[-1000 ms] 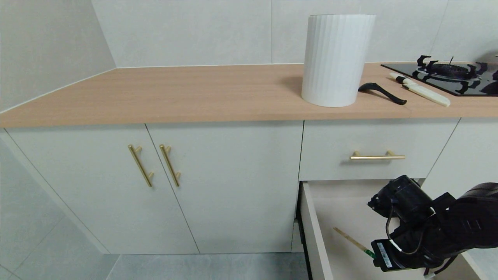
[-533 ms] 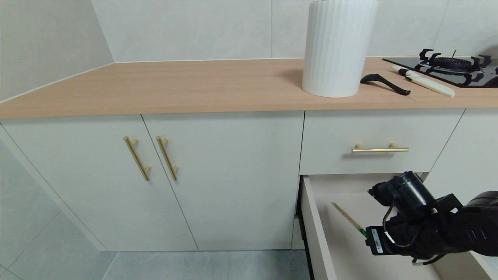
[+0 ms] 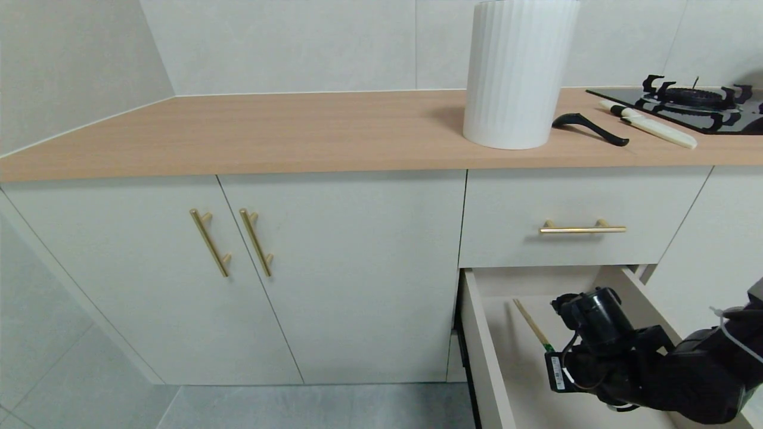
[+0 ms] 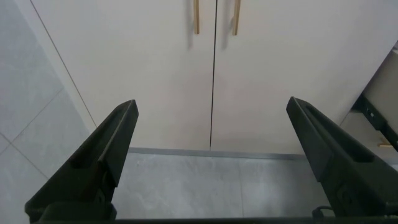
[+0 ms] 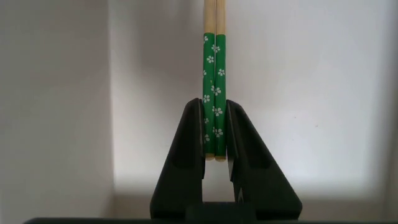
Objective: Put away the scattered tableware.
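Chopsticks [image 5: 214, 56] clamped in right hand [image 5: 215, 111], inside drawer [image 3: 484, 357].

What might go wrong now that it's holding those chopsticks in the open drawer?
1. The right hand pinches the chopsticks only near their green ends, so the pair may twist or split apart when let go.
2. Their tips point toward the back of the open drawer and could catch there.
3. The closed drawer front sits just above, so the arm may bump it when lifting out.

the chopsticks [image 5: 213, 93] are cut off at their plain ends in the right wrist view.
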